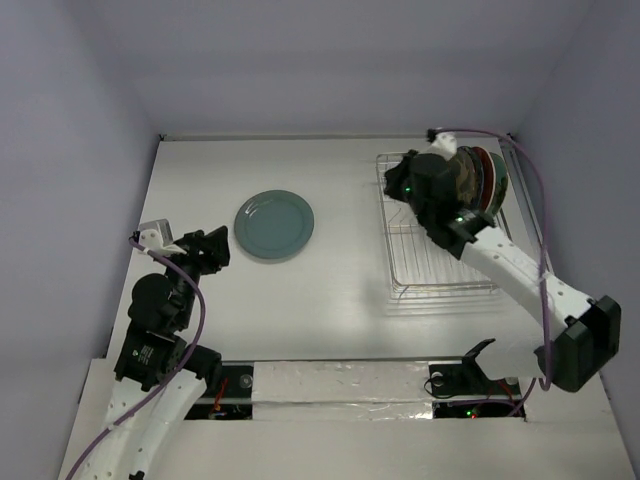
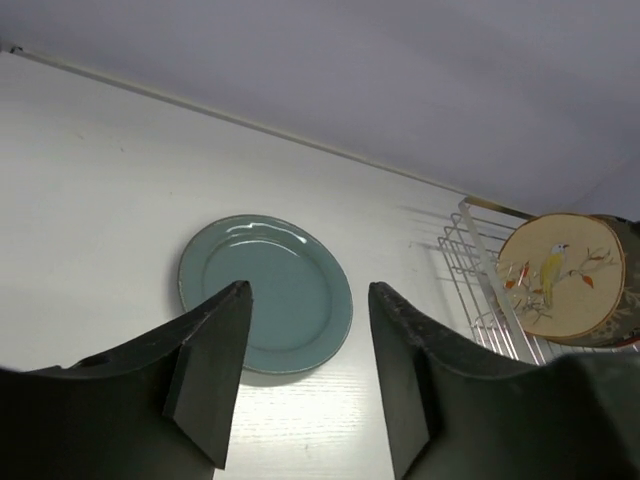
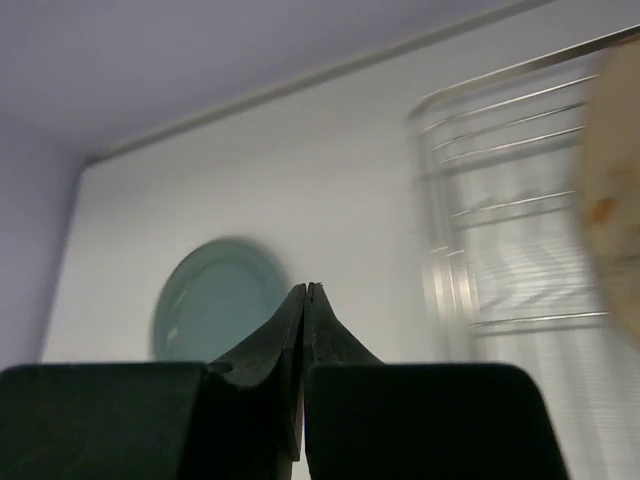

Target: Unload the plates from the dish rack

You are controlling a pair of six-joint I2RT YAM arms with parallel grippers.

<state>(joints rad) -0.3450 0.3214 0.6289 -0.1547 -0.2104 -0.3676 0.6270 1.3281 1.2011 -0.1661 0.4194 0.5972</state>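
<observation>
A teal plate [image 1: 274,225] [image 2: 265,295] [image 3: 215,295] lies flat on the white table, left of the dish rack [image 1: 445,290] [image 2: 478,275] [image 3: 500,190]. Several plates [image 1: 482,178] stand upright at the rack's far end. The nearest one shows a cream face with a yellow bird [image 2: 560,275] and appears blurred at the right edge of the right wrist view [image 3: 615,200]. My right gripper [image 1: 398,178] [image 3: 308,290] hovers over the rack's far left corner, shut with nothing between its fingers. My left gripper [image 1: 220,246] [image 2: 308,300] stands open and holds nothing, just left of the teal plate.
The near part of the rack's wire base [image 1: 440,255] holds no plates. A cable [image 1: 535,200] runs along the right arm past the rack's right side. Walls close in the table on the left, back and right.
</observation>
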